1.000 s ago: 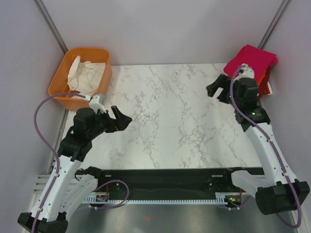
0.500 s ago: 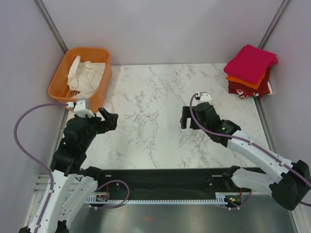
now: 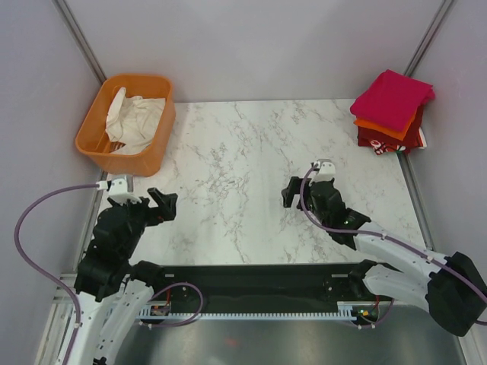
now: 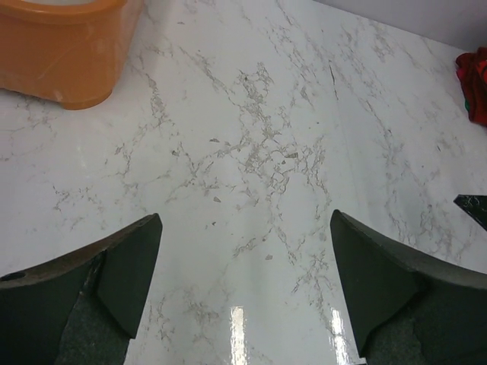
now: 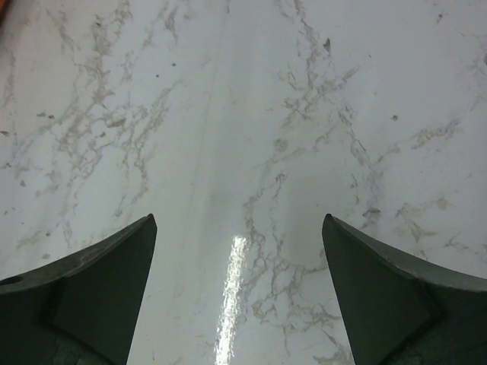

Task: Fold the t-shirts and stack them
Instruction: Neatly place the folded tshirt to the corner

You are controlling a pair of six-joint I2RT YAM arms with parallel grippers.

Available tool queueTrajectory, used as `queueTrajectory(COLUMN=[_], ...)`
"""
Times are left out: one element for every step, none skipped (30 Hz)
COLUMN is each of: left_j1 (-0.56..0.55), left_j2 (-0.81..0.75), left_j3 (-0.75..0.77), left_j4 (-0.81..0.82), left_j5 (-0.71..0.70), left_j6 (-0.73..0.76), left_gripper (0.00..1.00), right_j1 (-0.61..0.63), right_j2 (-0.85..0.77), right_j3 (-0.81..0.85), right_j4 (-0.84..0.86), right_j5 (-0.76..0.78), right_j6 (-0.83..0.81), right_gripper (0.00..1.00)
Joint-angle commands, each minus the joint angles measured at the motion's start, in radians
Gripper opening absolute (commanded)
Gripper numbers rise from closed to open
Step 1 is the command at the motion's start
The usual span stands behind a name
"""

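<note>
Wrist views: left fingers (image 4: 125,266) and right fingers (image 5: 106,274) wide apart, empty, above marble table (image 4: 251,114).

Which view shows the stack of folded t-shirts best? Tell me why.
Top external: the stack of folded t-shirts sits whole at far right, magenta on top, orange then dark red beneath. Left wrist catches only a red sliver at its right edge; right wrist shows none of it.
</note>
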Motion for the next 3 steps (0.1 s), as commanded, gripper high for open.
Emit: queueTrajectory(left_j1=[-0.003,-0.005,-0.003], left_j2=[0.012,0.017,0.021], left_j3=[-0.010,-0.009,-0.007], left_j4=[0.029,0.029,0.029], left_j5=[-0.034,-0.026,-0.013], left_j6=[0.049,0.050,0.055], left_gripper=[1.00,1.00,1.00], right_j1=[0.004,0.004,0.004], right_j2=[0.028,0.031,0.033], right_j3=[-0.022,-0.031,-0.043], right_j4=[0.219,0.254,0.297], right_j5=[-0.064,-0.087,-0.122], right_j6=[-0.005,-0.011,-0.014], right_gripper=[0.98,0.98,0.98])
